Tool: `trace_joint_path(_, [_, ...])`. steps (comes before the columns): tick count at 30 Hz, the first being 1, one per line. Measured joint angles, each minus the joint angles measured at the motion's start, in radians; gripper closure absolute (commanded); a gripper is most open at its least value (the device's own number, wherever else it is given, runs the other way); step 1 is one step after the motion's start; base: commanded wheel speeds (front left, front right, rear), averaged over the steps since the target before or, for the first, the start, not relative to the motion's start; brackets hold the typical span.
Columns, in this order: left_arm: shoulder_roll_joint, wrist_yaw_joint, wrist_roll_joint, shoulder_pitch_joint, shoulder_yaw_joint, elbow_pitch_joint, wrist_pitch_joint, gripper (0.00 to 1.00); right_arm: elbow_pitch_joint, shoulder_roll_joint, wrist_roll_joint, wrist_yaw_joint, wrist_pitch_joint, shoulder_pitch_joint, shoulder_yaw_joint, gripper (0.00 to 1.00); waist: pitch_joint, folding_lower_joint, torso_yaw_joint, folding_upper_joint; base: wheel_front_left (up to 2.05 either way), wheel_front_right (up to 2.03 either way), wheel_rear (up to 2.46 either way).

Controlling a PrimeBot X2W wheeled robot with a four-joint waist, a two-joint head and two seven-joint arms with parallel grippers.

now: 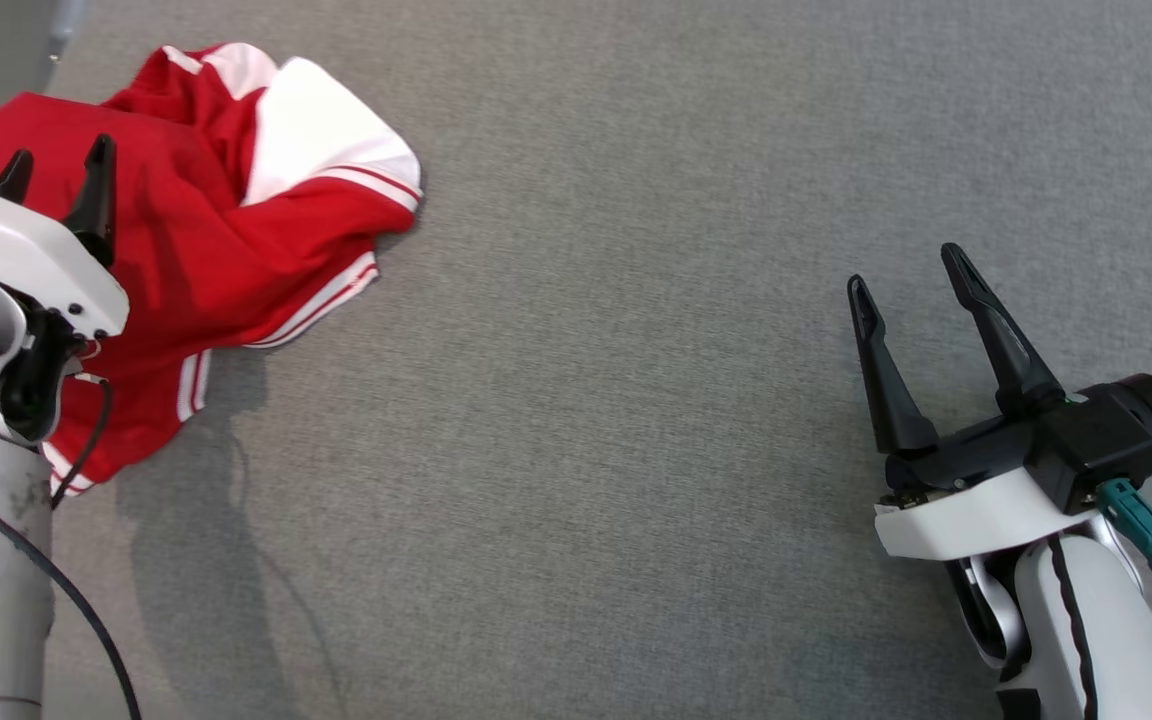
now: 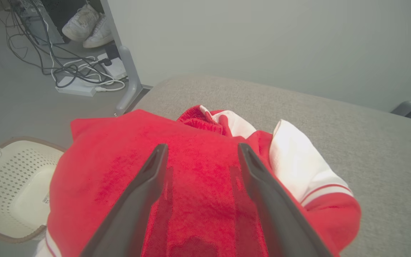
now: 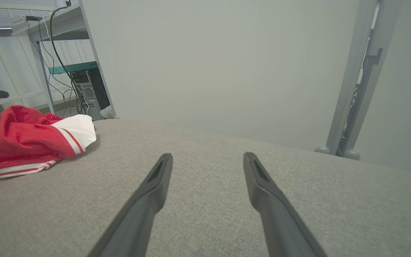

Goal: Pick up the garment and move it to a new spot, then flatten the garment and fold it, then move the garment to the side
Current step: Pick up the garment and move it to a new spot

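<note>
Grey fabric covers the desk (image 1: 636, 400), and the red-and-white varsity jacket (image 1: 216, 230) lies crumpled at its far-left corner, one white sleeve (image 1: 326, 130) bunched on top, apparently awaiting pickup. Over its red body hovers the left gripper (image 2: 200, 151), jaws wide apart and holding nothing; whether the tips touch cloth I cannot tell. Well apart to the right, the right gripper (image 1: 904, 270) hangs over bare desk, jaws likewise spread and empty.

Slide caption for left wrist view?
Open left gripper above crumpled red-and-white garment on grey surface; cream basket lower left.
</note>
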Motion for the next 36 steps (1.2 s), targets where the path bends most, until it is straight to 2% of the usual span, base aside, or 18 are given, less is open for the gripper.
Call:
trace_joint_path(4, [0.033, -0.005, -0.012, -0.047, -0.009, 0.059, 0.120, 0.00, 0.000, -0.003, 0.002, 0.000, 0.000, -0.010, 0.006, 0.00, 0.031, 0.0000, -0.027, 0.0000, 0.00, 0.00, 0.00])
trace_joint_path(11, [0.071, 0.000, -0.011, -0.091, -0.038, 0.120, 0.264, 0.00, 0.000, -0.002, 0.004, 0.000, 0.000, -0.011, 0.002, 0.00, 0.062, 0.0000, -0.052, 0.0000, 0.00, 0.00, 0.00])
trace_joint_path(21, [0.086, 0.019, -0.020, -0.106, -0.052, 0.152, 0.362, 0.00, 0.002, 0.001, 0.003, 0.000, 0.000, -0.010, 0.001, 0.00, 0.076, 0.0000, -0.062, 0.0000, 0.00, 0.00, 0.00])
trace_joint_path(22, [0.086, 0.018, -0.020, -0.106, -0.053, 0.154, 0.369, 0.65, 0.003, 0.001, 0.003, 0.000, 0.000, -0.010, 0.000, 0.00, 0.076, 0.0000, -0.063, 0.0000, 0.00, 0.00, 0.00])
trace_joint_path(23, [0.085, 0.017, -0.025, -0.106, -0.053, 0.155, 0.371, 1.00, 0.004, 0.002, 0.003, 0.000, 0.000, -0.010, 0.000, 0.00, 0.075, 0.0000, -0.063, 0.0000, 0.00, 0.00, 0.00])
trace_joint_path(28, [0.083, 0.019, -0.036, -0.104, -0.052, 0.151, 0.374, 1.00, 0.011, 0.002, 0.006, 0.000, 0.000, -0.010, -0.003, 0.00, 0.067, 0.0000, -0.064, 0.0000, 0.00, 0.00, 0.00])
trace_joint_path(36, [0.083, 0.033, -0.032, -0.087, -0.054, 0.122, 0.300, 1.00, 0.023, 0.004, 0.008, 0.000, 0.000, -0.001, -0.009, 0.00, 0.022, 0.0001, -0.060, 0.0000, 0.00, 0.00, 0.00])
